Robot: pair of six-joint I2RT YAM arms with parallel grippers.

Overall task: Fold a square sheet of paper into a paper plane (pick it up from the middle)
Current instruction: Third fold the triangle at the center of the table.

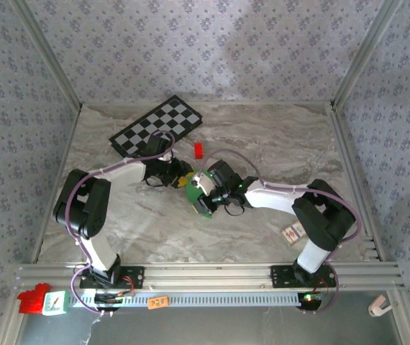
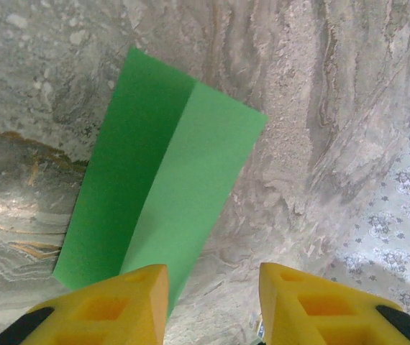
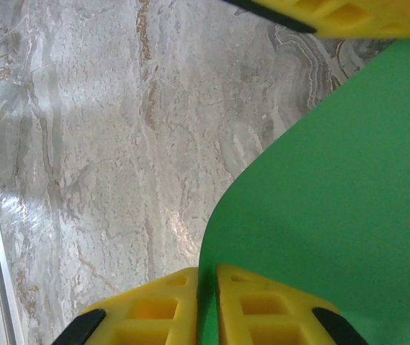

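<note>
The right gripper (image 3: 206, 277) has its yellow fingers pressed almost together, pinching the edge of the paper (image 3: 334, 180) between them. From that pinch the sheet spreads up and to the right in the right wrist view, with a rounded, bowed edge lifting off the table (image 3: 83, 144). Another yellow finger (image 3: 334, 14) crosses the top right corner above the sheet.

The left gripper (image 2: 212, 302) stands spread. Bare table shows in the gap, and the paper's near end lies at its left finger (image 2: 111, 305); I cannot tell whether they touch. In the left wrist view the paper is a long folded strip. Its long axis runs from beside that finger up and to the right, away from the gripper. A straight crease follows that axis, with a darker panel to its left and a paler one to its right. The far end is cut straight across, slanting, with its highest corner at the upper left. Both faces read as plain green.

From above, both grippers meet at mid-table with the paper between them, largely hidden by them. A red block (image 1: 198, 149) lies just beyond, and the board (image 1: 158, 126) is farther back. A small printed card (image 1: 292, 232) sits by the right arm and an orange label (image 1: 158, 302) on the front rail; the writing on both is too small to read.
</note>
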